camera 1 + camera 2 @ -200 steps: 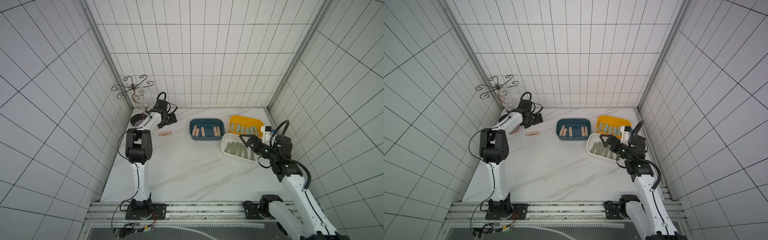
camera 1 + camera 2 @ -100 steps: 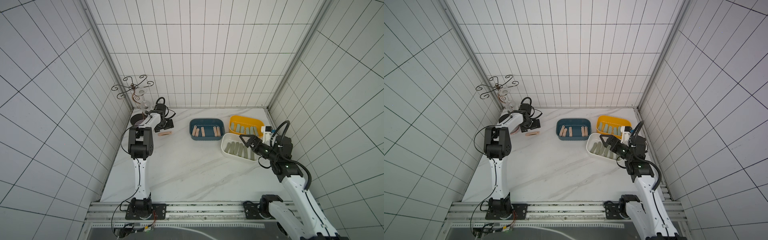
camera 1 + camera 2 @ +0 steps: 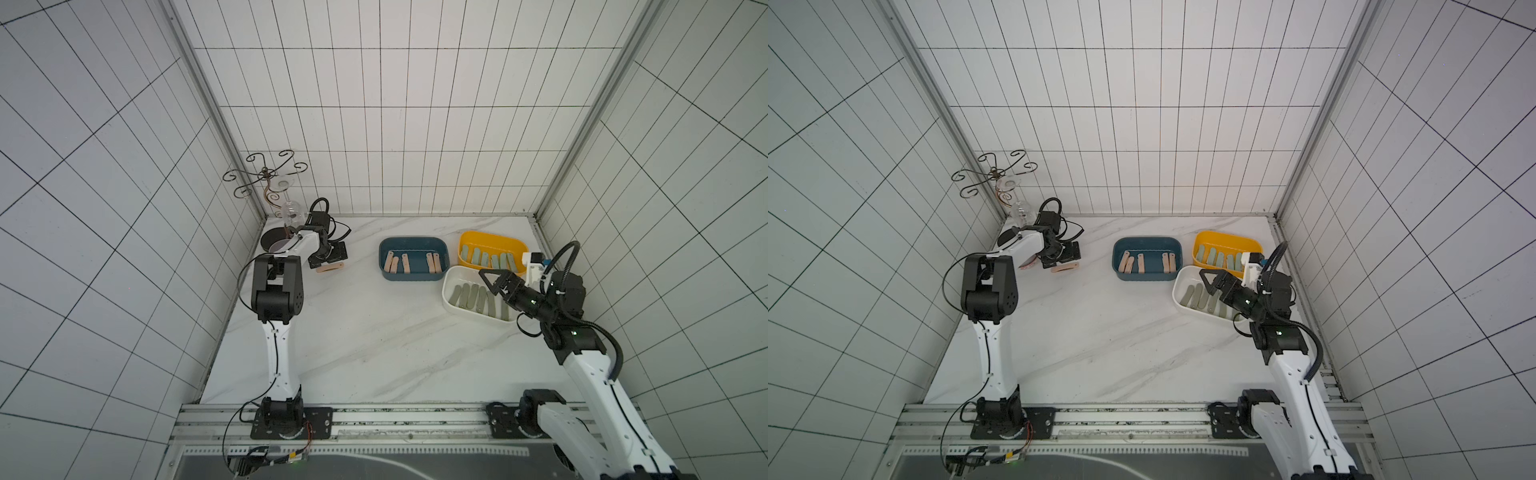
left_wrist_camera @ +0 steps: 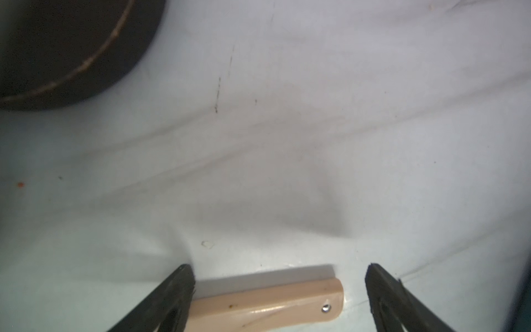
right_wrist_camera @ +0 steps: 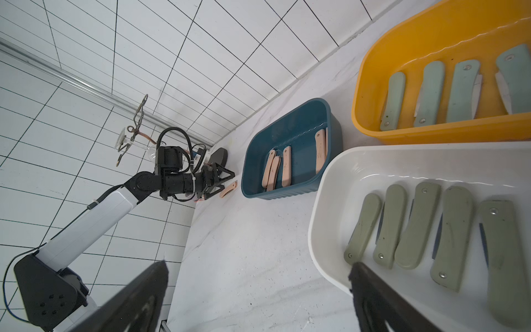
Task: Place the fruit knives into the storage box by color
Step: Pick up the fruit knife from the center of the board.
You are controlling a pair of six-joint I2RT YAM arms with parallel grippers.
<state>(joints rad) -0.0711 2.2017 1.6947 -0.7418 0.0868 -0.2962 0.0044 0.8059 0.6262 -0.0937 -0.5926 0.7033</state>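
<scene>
One peach-pink fruit knife [image 3: 329, 268] [image 4: 267, 307] lies folded on the marble table near the back left. My left gripper [image 3: 332, 257] [image 4: 279, 276] is open and low over it. The knife lies across the gap, one end hidden behind a finger and the riveted end clear of the other. The blue storage box [image 3: 413, 243] holds several peach knives, the yellow box [image 3: 490, 237] several mint ones, and the white box [image 3: 449, 282] several olive ones. My right gripper [image 3: 490, 282] [image 5: 258, 266] hovers open and empty over the white box's near rim.
A wire glass rack [image 3: 266, 178] with a hanging wine glass [image 3: 291, 210] stands in the back left corner, with a dark round base [image 3: 272, 239] [image 4: 57, 51] just behind the left gripper. Tiled walls enclose three sides, and a metal rail [image 3: 374, 419] runs along the front.
My left gripper has come forward and down from behind the peach knife until its open fingers stand around it. The right arm has not moved.
</scene>
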